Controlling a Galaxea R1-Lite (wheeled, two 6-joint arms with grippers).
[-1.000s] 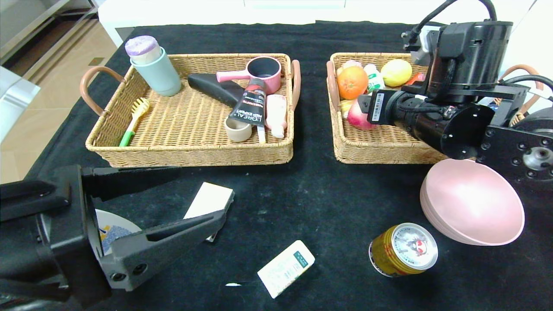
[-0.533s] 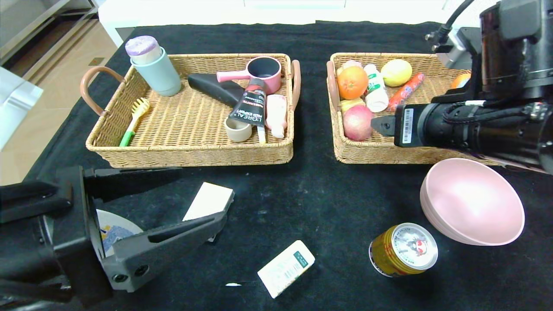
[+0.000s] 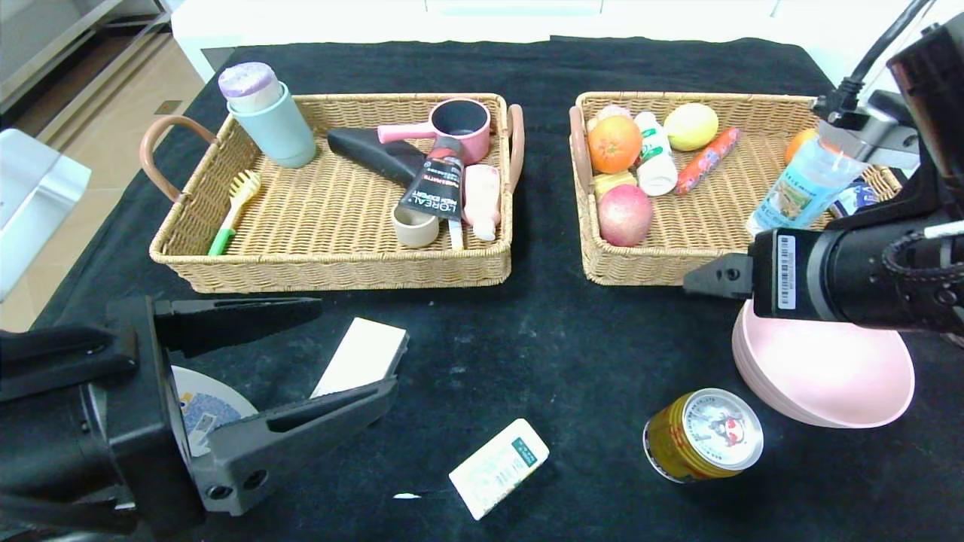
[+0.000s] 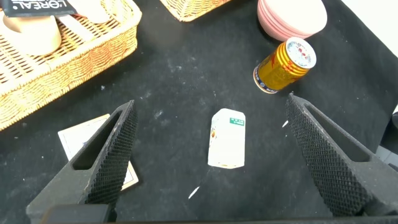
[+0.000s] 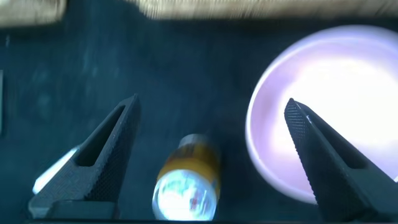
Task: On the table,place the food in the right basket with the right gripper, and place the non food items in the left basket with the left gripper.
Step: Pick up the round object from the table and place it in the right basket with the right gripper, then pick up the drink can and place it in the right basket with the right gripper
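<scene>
Hovering right gripper (image 3: 712,277), basket rim (image 3: 648,269) behind

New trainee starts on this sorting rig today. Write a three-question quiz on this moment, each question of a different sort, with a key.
1. True or false: the gold can already lies inside the right basket.
2. Multiple choice: what lies on the table between the open fingers of the left gripper in its wrist view? A) the pink bowl B) the white packet C) the red-pink fruit
3. Fill in: the right gripper hangs open above the gold can and the rim of the pink ____.

Key: 1 false, it lies on the black cloth in front of the basket; 2 B; 3 bowl.
</scene>
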